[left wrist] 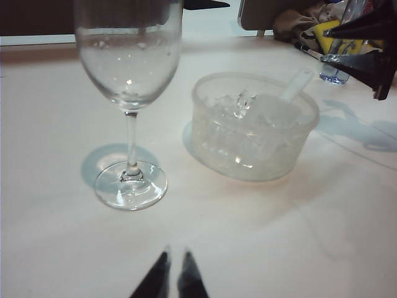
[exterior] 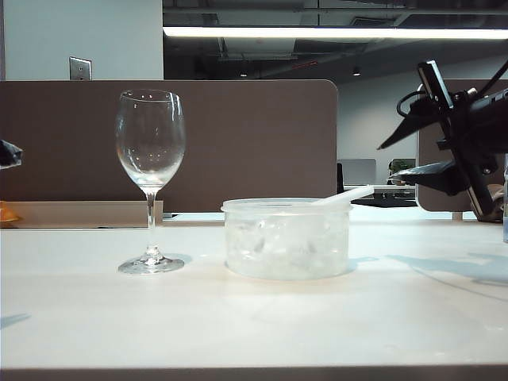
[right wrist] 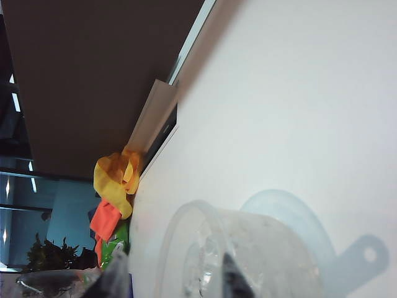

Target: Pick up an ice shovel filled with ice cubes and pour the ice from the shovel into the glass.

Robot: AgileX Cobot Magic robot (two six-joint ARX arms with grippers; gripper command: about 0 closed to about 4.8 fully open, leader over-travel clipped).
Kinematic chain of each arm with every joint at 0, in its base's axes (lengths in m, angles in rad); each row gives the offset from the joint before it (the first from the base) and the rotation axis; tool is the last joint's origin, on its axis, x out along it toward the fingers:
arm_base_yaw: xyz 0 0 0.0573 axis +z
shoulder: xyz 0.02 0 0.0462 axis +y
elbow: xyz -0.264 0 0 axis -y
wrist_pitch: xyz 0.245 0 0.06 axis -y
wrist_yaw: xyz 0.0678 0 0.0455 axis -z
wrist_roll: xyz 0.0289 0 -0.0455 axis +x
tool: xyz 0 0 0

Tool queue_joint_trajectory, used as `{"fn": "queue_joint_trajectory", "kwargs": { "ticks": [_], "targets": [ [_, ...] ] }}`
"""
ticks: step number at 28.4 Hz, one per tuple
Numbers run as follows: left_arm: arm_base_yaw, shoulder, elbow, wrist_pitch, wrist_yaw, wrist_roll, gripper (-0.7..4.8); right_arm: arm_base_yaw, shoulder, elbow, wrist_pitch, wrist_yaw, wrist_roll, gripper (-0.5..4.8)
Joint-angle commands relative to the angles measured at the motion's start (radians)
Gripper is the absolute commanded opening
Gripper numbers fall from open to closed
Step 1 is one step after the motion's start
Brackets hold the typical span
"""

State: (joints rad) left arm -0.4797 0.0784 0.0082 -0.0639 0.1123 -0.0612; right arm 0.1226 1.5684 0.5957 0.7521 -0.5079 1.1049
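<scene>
White desk, brown partition behind, dim office beyond. Ice shovel lies in the tub w/ ice cubes, handle poking out right; glass stands left, empty. Right gripper up at far right, jaws part open, nothing held. Left gripper near-side, tips nearly together, holding nothing. Risk: thin slick handle slips, or tub gets nudged into the stem.

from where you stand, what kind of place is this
Most likely an open-plan office used as a robot test bench: a brown desk partition behind the white table, strip ceiling lights, and a monitor beyond.
</scene>
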Motion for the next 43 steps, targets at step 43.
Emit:
{"fn": "queue_joint_trajectory", "kwargs": {
  "ticks": [43],
  "targets": [
    [-0.001,0.0,0.001,0.008,0.004,0.001,0.29,0.114,0.148,0.006,0.142,0.087,0.055,1.36]
  ]
}}
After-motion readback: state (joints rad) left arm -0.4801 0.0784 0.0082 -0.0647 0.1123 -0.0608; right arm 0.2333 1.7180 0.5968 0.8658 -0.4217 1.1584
